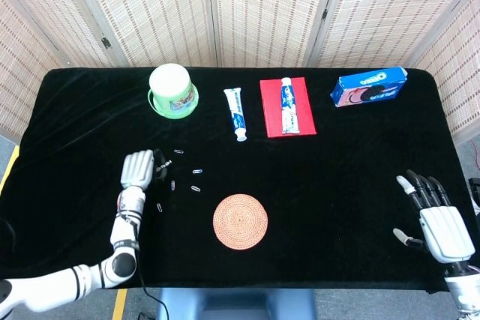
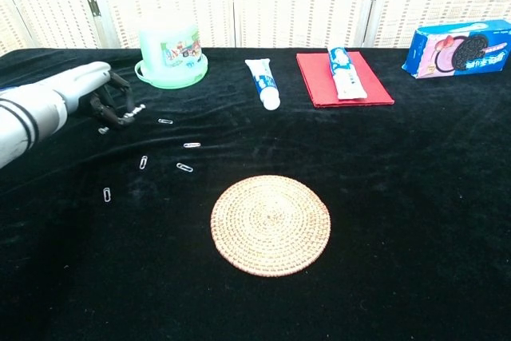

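My left hand (image 1: pixel 139 169) hovers low over the black table (image 1: pixel 337 177) at the left, fingers bent like a claw, with a small paper clip pinched at the tips. In the chest view the left hand (image 2: pixel 97 92) has its fingertips (image 2: pixel 124 112) just above the cloth. Several paper clips (image 1: pixel 196 171) lie scattered to its right; the nearest of these (image 2: pixel 165 120) is a short way off. My right hand (image 1: pixel 436 219) hovers at the table's front right corner, fingers spread and empty, seen only in the head view.
A round woven coaster (image 1: pixel 240 220) lies front centre. Along the back stand a green tub (image 1: pixel 173 91), a toothpaste tube (image 1: pixel 236 114), a red pad (image 1: pixel 300 118) carrying a second tube (image 1: pixel 286 103), and a blue cookie box (image 1: pixel 369 86).
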Robot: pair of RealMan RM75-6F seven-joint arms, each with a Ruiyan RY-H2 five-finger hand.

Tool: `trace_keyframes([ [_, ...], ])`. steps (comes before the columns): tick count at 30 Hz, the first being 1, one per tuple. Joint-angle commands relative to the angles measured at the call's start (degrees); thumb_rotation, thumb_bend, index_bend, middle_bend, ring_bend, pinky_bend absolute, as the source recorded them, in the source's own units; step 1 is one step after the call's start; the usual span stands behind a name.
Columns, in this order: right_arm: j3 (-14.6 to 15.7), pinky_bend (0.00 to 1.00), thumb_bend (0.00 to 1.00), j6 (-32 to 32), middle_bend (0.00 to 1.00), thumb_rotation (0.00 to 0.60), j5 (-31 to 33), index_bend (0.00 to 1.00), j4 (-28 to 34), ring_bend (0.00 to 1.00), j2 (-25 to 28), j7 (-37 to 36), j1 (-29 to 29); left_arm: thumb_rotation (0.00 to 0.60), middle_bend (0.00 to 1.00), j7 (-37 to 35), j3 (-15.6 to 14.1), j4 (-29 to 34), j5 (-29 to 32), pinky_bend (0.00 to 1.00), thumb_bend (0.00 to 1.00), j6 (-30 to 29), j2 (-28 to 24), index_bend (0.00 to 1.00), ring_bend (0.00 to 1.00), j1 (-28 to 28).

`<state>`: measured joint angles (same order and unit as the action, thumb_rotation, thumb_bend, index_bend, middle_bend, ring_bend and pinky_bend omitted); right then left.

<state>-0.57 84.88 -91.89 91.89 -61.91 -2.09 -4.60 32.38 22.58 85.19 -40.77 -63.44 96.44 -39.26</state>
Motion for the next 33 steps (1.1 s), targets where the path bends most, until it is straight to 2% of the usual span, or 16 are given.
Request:
trace_keyframes([
  [1,0.5,0.00,0.18,0.6,0.00,0.600,-1.0,0.00,0.0,0.00,0.3,-0.5,0.2,0.600,1.00,-2.6,-2.4,11.2,-0.4,1.00,0.77,-4.3,-3.3,0.87,1.00,3.9],
  [5,1.4,0.00,0.18,2.3,0.00,0.600,-3.3,0.00,-0.1,0.00,0.7,-1.4,0.8,0.600,1.00,-2.5,-4.9,17.4,-0.8,1.00,0.78,-6.4,-2.9,0.87,1.00,4.7],
  [10,2.3,0.00,0.18,4.6,0.00,0.600,-5.6,0.00,-0.4,0.00,0.9,-2.1,1.8,0.600,1.00,-3.1,-7.6,20.1,-2.8,1.00,0.78,-8.7,-0.8,0.87,1.00,5.4],
  [14,3.0,0.00,0.18,6.3,0.00,0.600,-7.5,0.00,-0.6,0.00,1.1,-2.6,2.5,0.600,1.00,-3.4,-9.1,17.4,-5.0,1.00,0.78,-9.3,1.5,0.87,1.00,5.2],
  [18,3.3,0.00,0.18,7.4,0.00,0.600,-8.1,0.00,-1.0,0.00,1.3,-3.1,3.0,0.600,1.00,-5.1,-9.3,13.2,-6.7,1.00,0.78,-8.9,3.2,0.87,1.00,5.0],
  [25,2.7,0.00,0.18,7.3,0.00,0.600,-6.9,0.00,-1.2,0.00,1.1,-3.3,3.1,0.600,1.00,-8.7,-8.7,8.3,-8.0,1.00,0.77,-7.6,3.1,0.87,1.00,5.6],
  [33,2.6,0.00,0.18,7.2,0.00,0.600,-6.8,0.00,-1.0,0.00,1.0,-2.7,3.2,0.600,1.00,-11.6,-9.8,4.3,-9.8,1.00,0.77,-6.0,3.3,0.87,1.00,6.5],
])
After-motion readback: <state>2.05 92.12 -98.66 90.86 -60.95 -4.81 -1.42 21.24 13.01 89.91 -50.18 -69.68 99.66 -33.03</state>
